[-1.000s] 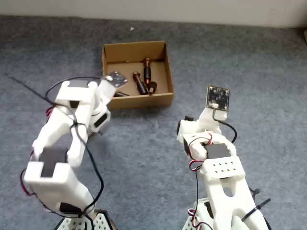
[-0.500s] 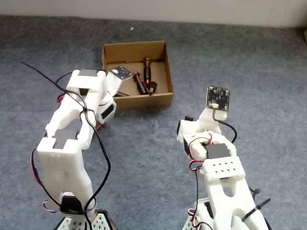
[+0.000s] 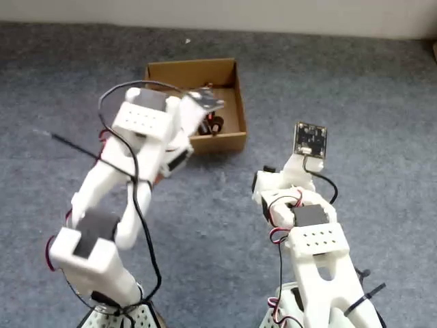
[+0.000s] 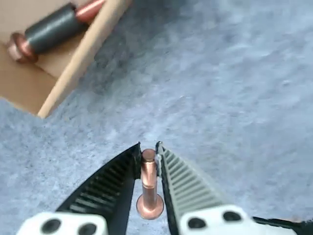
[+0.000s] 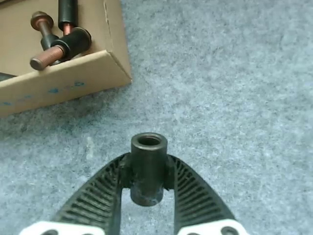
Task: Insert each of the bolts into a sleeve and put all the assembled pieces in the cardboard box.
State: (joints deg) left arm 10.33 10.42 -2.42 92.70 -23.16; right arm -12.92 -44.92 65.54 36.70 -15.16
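Note:
My left gripper (image 4: 148,147) is shut on a copper bolt (image 4: 147,183), whose shank lies between the fingers above grey carpet, just off a corner of the cardboard box (image 4: 83,54). My right gripper (image 5: 148,159) is shut on a black sleeve (image 5: 148,166) with its open bore facing toward the camera, in front of the box (image 5: 63,83). In the high view the left arm (image 3: 140,147) leans over the box's front wall (image 3: 218,142), and the right arm (image 3: 300,219) stands to its right. Several assembled pieces (image 3: 213,123) lie in the box.
Grey carpet covers the whole floor. The strip between the two arms, in front of the box, is bare carpet. A black cable (image 3: 136,198) loops along the left arm. A small circuit board (image 3: 310,139) sits on the right arm's wrist.
The left arm has swung right along the box's front wall, from the box's left corner toward the middle. The right arm has stayed still.

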